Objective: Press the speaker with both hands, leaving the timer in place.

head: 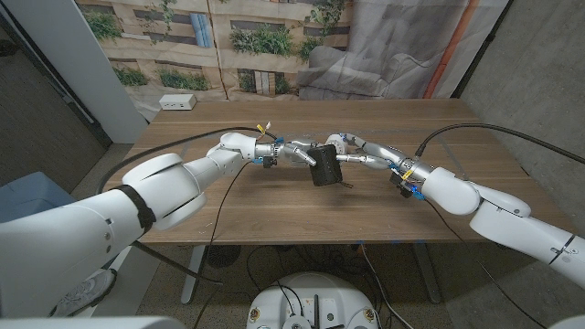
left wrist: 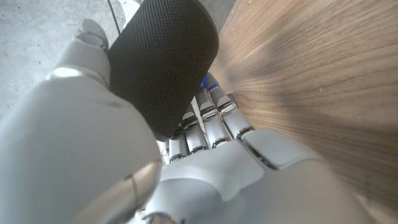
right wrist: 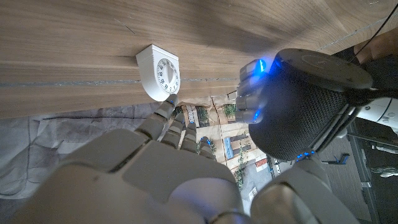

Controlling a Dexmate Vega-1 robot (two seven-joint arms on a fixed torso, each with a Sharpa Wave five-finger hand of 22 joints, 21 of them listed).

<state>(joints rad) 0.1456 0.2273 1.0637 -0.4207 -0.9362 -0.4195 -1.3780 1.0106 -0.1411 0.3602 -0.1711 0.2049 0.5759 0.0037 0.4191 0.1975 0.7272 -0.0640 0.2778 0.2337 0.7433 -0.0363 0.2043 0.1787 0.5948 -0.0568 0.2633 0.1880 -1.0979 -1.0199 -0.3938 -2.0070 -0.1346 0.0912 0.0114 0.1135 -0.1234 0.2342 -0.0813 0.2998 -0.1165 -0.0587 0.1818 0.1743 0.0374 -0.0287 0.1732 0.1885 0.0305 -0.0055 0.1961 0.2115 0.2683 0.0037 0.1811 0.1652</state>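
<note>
Now left hand [head: 294, 153] grips speaker [head: 324, 164] on one side, fingers [left wrist: 208, 121] wrapped round mesh body. Right hand [head: 352, 156] presses opposite side. Speaker at mid-table [head: 274, 215], between both hands; black cylinder, long axis tilted, flat top leaning toward robot. White timer [right wrist: 159, 71] on wood just beyond speaker, dial visible.

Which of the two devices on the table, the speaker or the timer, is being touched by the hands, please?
The black mesh speaker: the left hand and right hand press its sides. The white timer sits apart just beyond the speaker.
</note>
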